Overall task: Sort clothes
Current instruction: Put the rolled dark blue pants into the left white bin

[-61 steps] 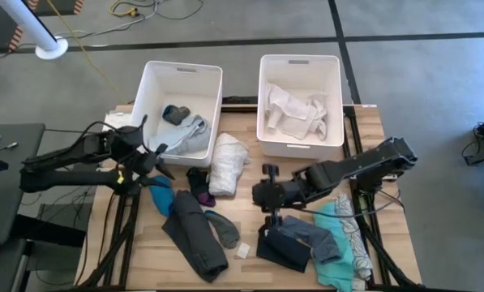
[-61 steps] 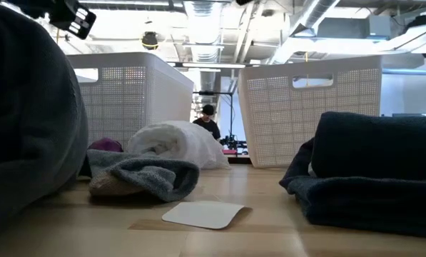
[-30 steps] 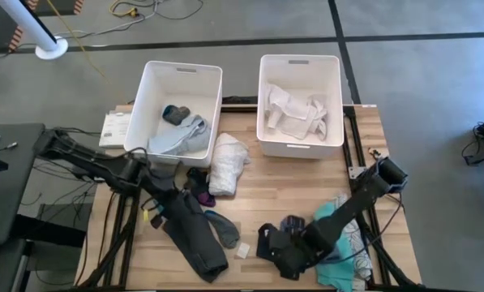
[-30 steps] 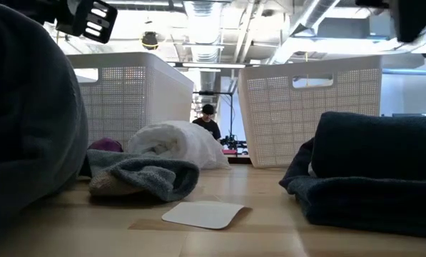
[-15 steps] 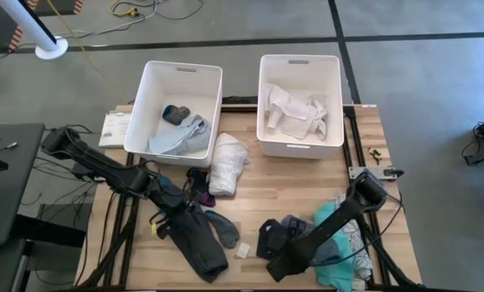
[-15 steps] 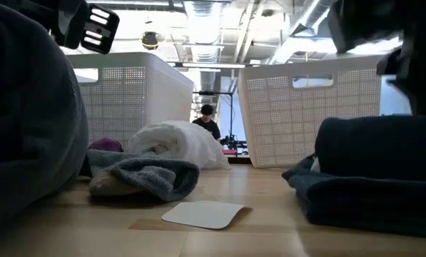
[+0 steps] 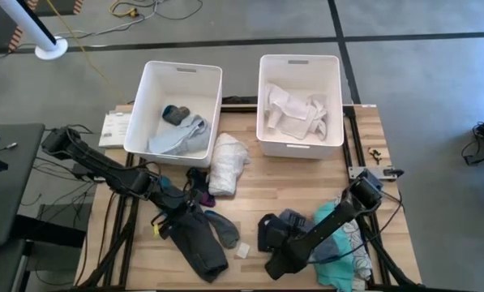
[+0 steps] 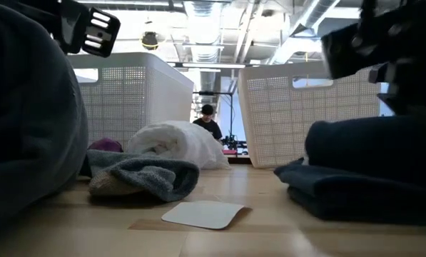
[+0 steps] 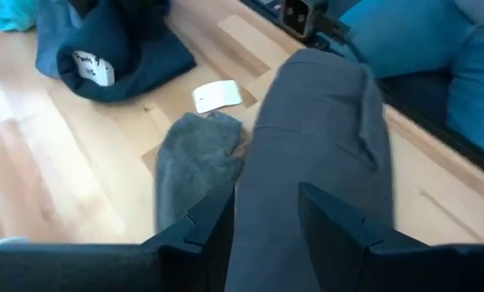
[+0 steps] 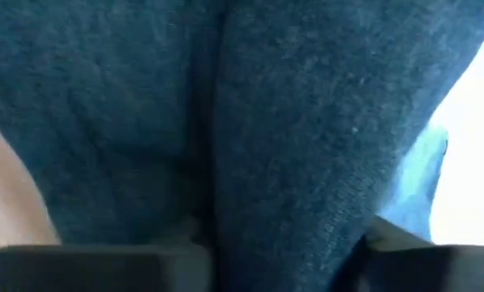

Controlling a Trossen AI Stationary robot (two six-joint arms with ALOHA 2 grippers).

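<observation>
The clothes lie loose on the wooden table [image 7: 282,182]. A long dark grey garment [image 7: 194,239] [image 9: 323,138] lies near left. My left gripper [image 7: 173,217] [image 9: 266,231] stands open at its far end, slanting down, one finger on each side of a ridge of the cloth. A navy garment [image 7: 280,229] [image 8: 362,171] lies near right. My right gripper [image 7: 278,258] [image 10: 290,259] points steeply down at its far part and is still part open around it. My left gripper has the grey cloth [image 9: 266,186] running between its fingers; whether they touch it, I cannot tell. My right gripper has a bunched fold of the navy garment [image 10: 225,219] between its two fingers, coming from above. The cloth fills its wrist view. Most of the garment rests on the table.
Two white bins stand at the far edge: the left one [image 7: 156,81] holds grey clothes, the right one [image 7: 300,61] white ones. A white roll [image 7: 228,162], a grey sock [image 7: 224,231], a small white card [image 7: 243,251] and teal and patterned clothes [image 7: 343,243] lie around.
My right gripper has come down steeply onto the navy garment's far part. The garment has bunched up and its edge has crept toward the table's left. My left gripper went down and toward the near edge onto the grey garment, then kept still.
</observation>
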